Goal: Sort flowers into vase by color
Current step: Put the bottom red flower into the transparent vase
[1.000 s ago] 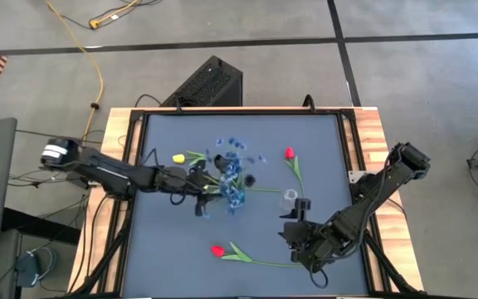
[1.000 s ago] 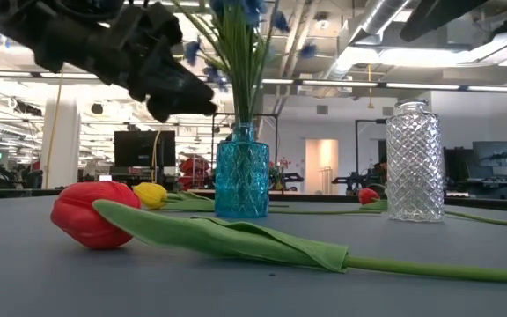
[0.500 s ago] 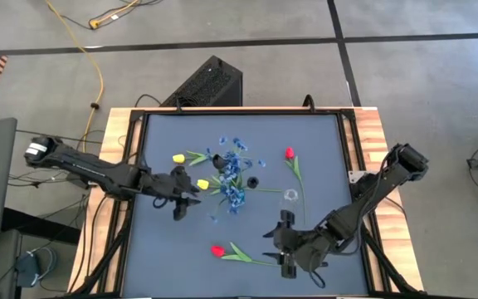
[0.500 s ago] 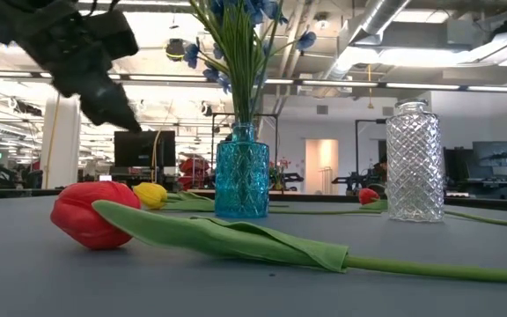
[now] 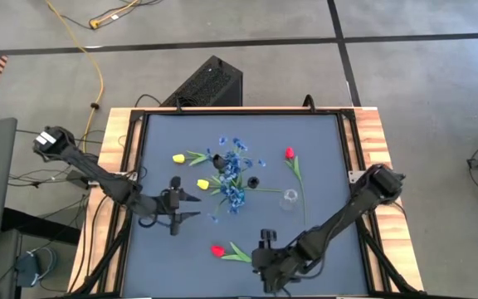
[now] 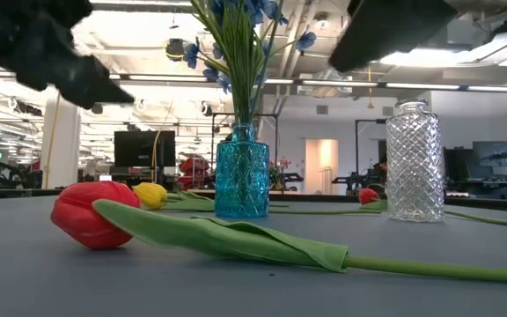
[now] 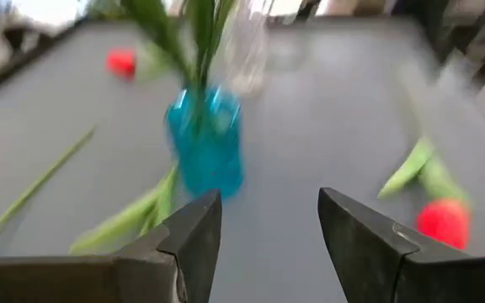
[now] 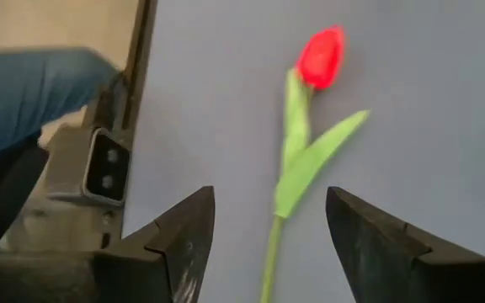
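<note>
My right gripper (image 8: 268, 244) hangs a little over half open, holding nothing, over the red tulip (image 8: 320, 55) lying flat on the table, well in front of the blue faceted glass vase (image 6: 241, 173). I could close on the floppy leaf rather than the thin stem, and it might slip. The left gripper (image 7: 268, 240), about half open, waits beside that vase.

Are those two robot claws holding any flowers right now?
No. The left gripper and right gripper are both open and empty; the near red tulip lies untouched on the table.

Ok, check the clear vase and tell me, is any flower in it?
No, the clear vase stands empty; only the blue vase holds stems.
</note>
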Available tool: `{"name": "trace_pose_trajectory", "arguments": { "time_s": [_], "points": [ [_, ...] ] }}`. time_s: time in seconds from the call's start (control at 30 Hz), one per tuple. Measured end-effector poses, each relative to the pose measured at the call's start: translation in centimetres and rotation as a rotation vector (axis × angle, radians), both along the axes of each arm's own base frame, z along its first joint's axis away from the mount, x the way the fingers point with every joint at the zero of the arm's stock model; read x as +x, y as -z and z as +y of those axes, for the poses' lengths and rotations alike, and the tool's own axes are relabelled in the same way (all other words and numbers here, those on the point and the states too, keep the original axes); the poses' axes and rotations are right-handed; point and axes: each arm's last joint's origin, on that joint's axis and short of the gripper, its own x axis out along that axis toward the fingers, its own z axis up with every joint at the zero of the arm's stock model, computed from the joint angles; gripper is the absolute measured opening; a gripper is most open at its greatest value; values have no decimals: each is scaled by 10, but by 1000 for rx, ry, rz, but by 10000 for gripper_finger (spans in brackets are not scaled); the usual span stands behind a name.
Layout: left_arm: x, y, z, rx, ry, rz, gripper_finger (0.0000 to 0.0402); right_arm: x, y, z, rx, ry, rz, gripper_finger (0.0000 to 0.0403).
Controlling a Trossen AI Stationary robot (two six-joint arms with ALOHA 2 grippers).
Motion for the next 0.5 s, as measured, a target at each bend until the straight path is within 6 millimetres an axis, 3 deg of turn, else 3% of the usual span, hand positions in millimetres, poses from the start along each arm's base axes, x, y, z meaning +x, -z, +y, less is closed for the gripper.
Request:
{"name": "trace_pose_trajectory", "arguments": {
  "time_s": [0.17,0.5],
  "points": [
    [-6,0,2,-26,78,-176,187,15,13,10,13,21,40,242],
    [-8,2,2,-9,115,-181,187,20,49,6,40,178,185,225]
  ]
}}
